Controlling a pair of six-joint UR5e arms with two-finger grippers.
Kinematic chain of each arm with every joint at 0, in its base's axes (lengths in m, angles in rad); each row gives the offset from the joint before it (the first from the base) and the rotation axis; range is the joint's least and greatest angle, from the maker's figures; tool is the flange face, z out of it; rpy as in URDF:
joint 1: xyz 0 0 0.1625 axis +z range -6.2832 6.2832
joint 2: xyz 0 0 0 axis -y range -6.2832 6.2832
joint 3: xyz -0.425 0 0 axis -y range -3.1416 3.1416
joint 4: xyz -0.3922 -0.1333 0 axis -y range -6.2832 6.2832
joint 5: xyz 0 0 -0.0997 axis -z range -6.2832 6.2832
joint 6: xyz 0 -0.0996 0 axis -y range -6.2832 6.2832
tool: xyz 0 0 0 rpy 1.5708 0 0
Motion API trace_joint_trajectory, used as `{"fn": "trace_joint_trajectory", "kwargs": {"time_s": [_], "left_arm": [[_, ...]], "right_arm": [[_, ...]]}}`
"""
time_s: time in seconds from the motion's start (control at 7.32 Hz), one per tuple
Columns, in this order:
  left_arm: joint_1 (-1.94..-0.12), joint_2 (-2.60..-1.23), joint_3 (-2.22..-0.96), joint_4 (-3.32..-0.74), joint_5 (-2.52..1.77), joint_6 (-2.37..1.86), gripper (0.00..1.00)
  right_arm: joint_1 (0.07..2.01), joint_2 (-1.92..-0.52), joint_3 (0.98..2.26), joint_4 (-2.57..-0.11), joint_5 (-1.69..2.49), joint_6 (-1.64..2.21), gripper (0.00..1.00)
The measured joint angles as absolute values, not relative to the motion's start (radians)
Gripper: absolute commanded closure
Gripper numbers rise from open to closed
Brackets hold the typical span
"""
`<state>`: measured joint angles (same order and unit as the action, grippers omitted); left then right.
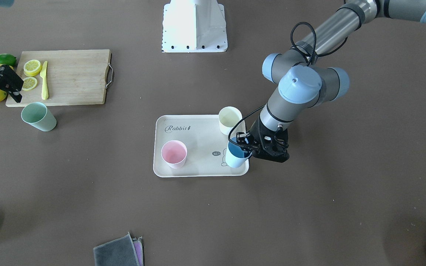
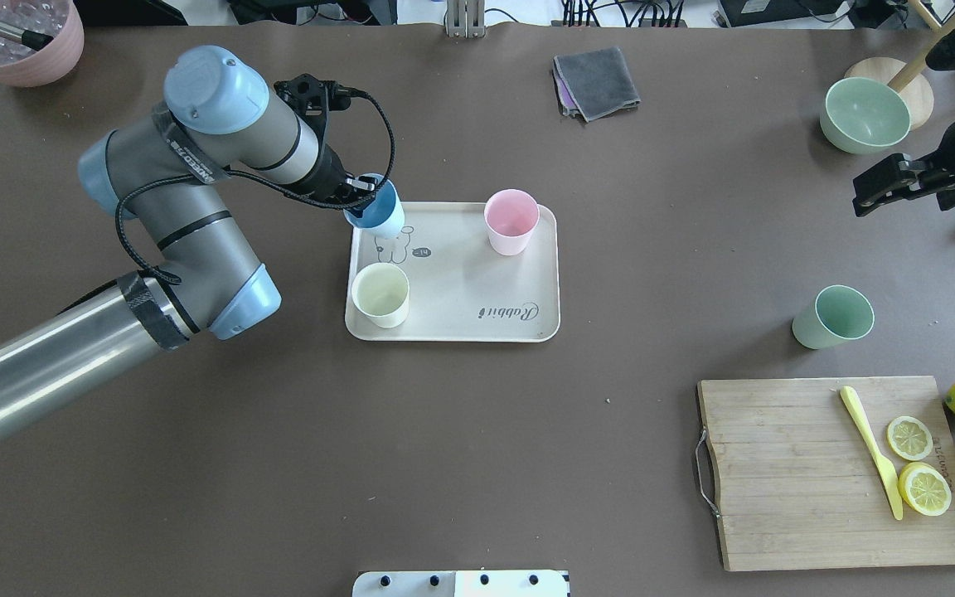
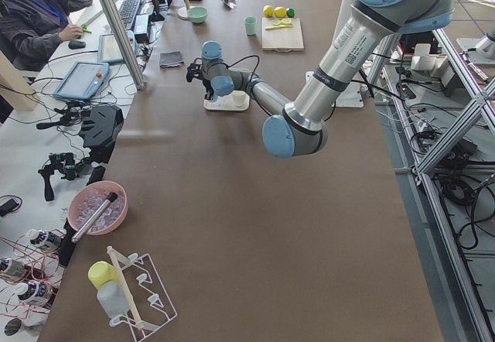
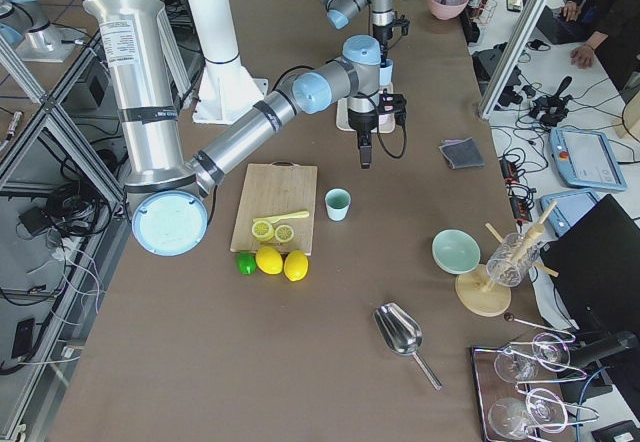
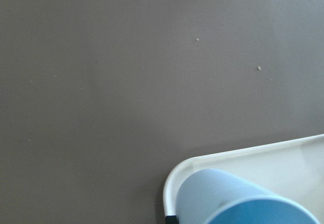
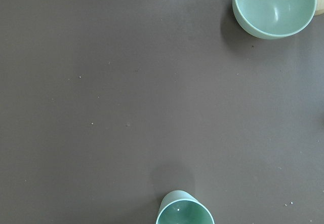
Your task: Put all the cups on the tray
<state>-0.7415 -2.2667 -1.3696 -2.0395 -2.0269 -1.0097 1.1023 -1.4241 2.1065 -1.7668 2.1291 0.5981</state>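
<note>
Overhead exterior: clamps left gripper [image 2: 361,195] on light blue cup [image 2: 390,222] rim at tray's [image 2: 461,274] 10 o'clock corner, axis near upright, mouth tipped toward 10 o'clock, cream cup [image 2: 380,296] at its 6, pink cup [image 2: 511,222] at 3, mint cup [image 2: 832,317] off-tray near cutting board [image 2: 792,481], right gripper [image 2: 907,199] spread wide, empty.

"Rabbit" lettering on tray [image 1: 202,142], "hi" in small speech bubble [image 1: 216,153] on same tray

Pink cup [image 2: 511,222], cream cup [image 2: 380,295] on tray [image 2: 461,282]
</note>
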Motion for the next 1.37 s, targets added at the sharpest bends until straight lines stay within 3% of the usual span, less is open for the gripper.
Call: {"fn": "trace_joint_trajectory", "kwargs": {"time_s": [0.14,0.27,0.41,0.82,1.37], "left_arm": [[-0.715,-2.276,-1.369,-2.027,-1.999,-1.023,1.0],[-0.696,-2.28,-1.369,-2.016,-1.969,-1.028,0.6],[-0.688,-2.282,-1.369,-2.012,-1.955,-1.027,0.03],[-0.731,-2.279,-1.401,-1.986,-1.971,-0.999,0.01],[-1.006,-2.064,-1.707,-1.665,-2.177,-0.539,0.01]], "right_arm": [[1.108,-1.434,2.101,-1.766,2.134,0.573,0.0],[1.109,-1.441,2.094,-1.765,2.135,0.555,0.0],[1.109,-1.443,2.084,-1.765,2.135,0.544,0.0],[1.11,-1.449,2.068,-1.763,2.141,0.532,0.0],[1.094,-1.583,2.06,-1.62,2.158,0.585,0.05]]}}
